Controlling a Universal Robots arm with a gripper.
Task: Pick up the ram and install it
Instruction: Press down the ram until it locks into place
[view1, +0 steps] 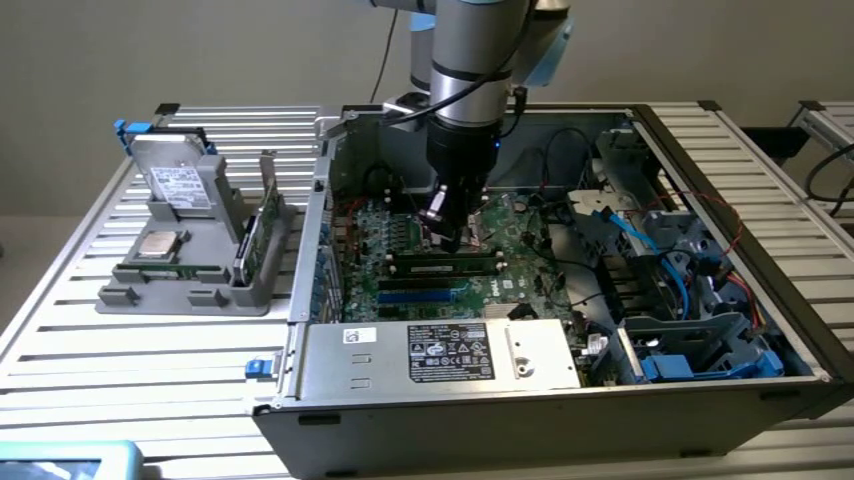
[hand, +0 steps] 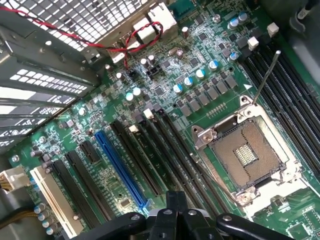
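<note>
Closed tight, the black two-fingered gripper (view1: 447, 238) hangs on the silver arm inside the open grey computer case (view1: 534, 395), its tip low over the green motherboard (view1: 527, 225) and just above the memory slots. Whether the fingertips press on anything cannot be told; they look to hold nothing between them.

The ram (view1: 445, 267), a slim long green stick with dark chips, lies lengthwise in one of the black slots just on the near side of the gripper, level with the board, so it appears to be seated already or nearly so. Fingers drawn together make a narrow tip, which suits pushing down on a thin edge better than grasping it.

In the wrist view the gripper (hand: 176, 220) looks along the row of long black slots (hand: 165, 150), with the open silver processor socket (hand: 247, 152) beside them and a blue expansion slot (hand: 120, 167) on the other side.

Well apart, at the exterior view's left, a grey plastic parts holder (view1: 180, 270) stands on the slatted metal table (view1: 134, 350), keeping a square silver processor chip (view1: 162, 242) flat and a larger green card (view1: 267, 230) upright for easy reach.
</note>
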